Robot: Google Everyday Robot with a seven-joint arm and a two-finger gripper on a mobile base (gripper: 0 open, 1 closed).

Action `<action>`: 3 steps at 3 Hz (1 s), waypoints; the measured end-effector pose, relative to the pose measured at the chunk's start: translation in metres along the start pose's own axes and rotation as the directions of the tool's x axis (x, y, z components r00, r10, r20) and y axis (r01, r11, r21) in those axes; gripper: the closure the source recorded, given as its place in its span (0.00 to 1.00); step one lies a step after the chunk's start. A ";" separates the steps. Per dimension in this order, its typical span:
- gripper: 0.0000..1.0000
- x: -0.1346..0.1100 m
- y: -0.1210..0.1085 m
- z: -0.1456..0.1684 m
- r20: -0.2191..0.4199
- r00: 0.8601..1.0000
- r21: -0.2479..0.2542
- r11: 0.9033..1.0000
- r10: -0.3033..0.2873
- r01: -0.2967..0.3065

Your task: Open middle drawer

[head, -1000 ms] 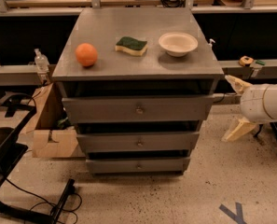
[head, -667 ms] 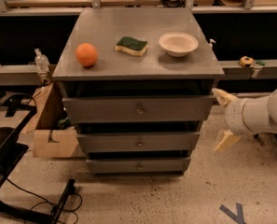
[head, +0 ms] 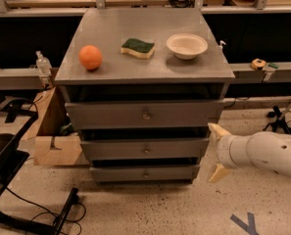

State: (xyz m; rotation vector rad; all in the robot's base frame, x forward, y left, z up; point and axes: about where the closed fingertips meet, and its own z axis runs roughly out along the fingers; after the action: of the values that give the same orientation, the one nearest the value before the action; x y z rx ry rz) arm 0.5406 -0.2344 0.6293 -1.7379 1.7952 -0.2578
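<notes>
A grey cabinet (head: 145,72) holds three flat-fronted drawers. The middle drawer (head: 145,149) is the second one, with a small round knob (head: 146,151) at its centre; it looks shut, like the top drawer (head: 144,114) and the bottom drawer (head: 145,173). My gripper (head: 217,152) is on a white arm coming in from the right. It is just off the right end of the middle drawer, not touching it. Its two cream fingers (head: 217,129) are spread apart, one above and one below, with nothing between them.
On the cabinet top lie an orange (head: 90,57), a green and yellow sponge (head: 137,47) and a white bowl (head: 186,45). A cardboard box (head: 54,136) stands to the left of the cabinet. Black cables and a stand (head: 17,199) lie on the floor at left.
My arm and gripper have moved left and down, from beside the top drawer toward the right end of the middle drawer. The drawers have not moved.
</notes>
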 end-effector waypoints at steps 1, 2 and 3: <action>0.00 0.007 0.028 0.071 0.007 1.000 -0.041 0.999 0.030 -0.030; 0.00 0.007 0.028 0.071 0.007 1.000 -0.041 0.999 0.030 -0.030; 0.00 -0.001 0.031 0.084 -0.017 1.000 -0.053 0.999 -0.012 0.011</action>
State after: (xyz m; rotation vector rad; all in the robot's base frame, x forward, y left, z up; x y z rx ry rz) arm 0.5611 -0.2065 0.5462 -1.7884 1.8203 -0.2326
